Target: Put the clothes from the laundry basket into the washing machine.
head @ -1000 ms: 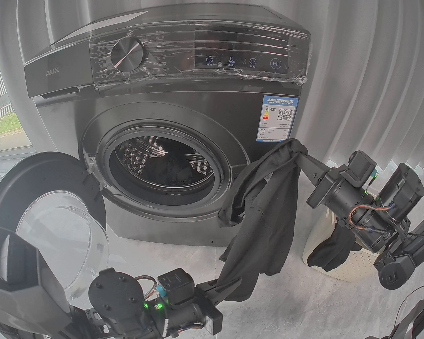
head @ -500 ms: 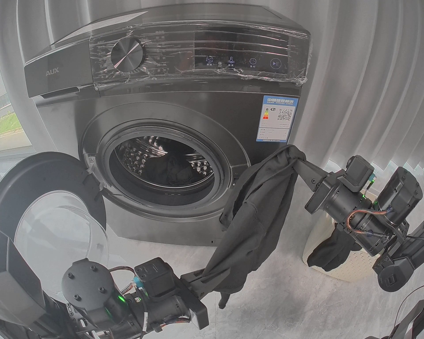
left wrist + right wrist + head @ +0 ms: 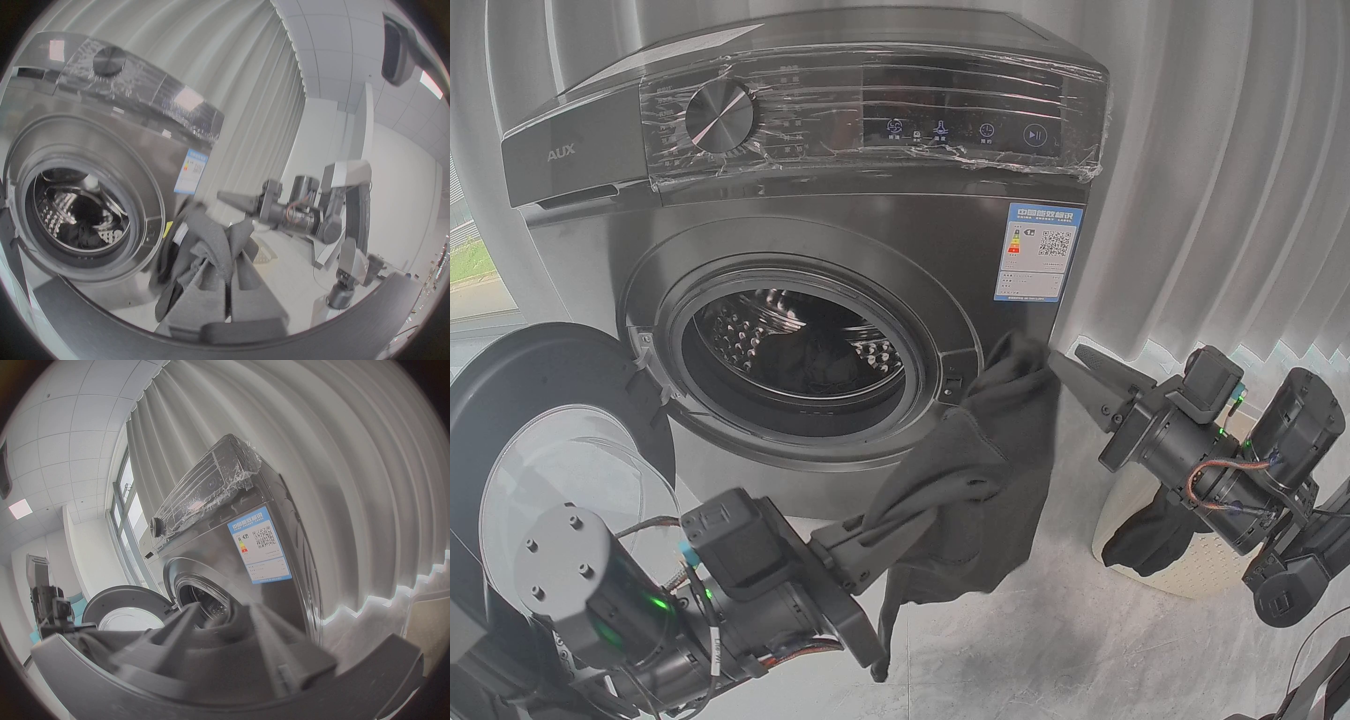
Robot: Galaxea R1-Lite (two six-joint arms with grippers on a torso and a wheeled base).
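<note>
**One garment on the left hand, drum not yet reached**

I judge we are mid-transfer: one piece is out of the basket and has yet to go through the opening. The washing machine (image 3: pixel 825 234) stands with its door (image 3: pixel 553 441) swung wide to my left, and the drum (image 3: pixel 797 361) has some dark cloth lying in it. The laundry basket (image 3: pixel 1144 572) sits on the floor by the machine's right side, with a dark piece (image 3: pixel 1153 539) draped over its rim. The dark garment (image 3: pixel 975 469) hangs in front of the machine, just right of the opening. My left hand (image 3: pixel 900 530) is clamped on its lower folds — nothing else carries it. My right hand (image 3: pixel 1066 356) is spread apart and grips nothing, just beside the garment's top. Next I would swing the left arm up and in past the door seal, deep enough that no trailing hem catches the rim.
</note>
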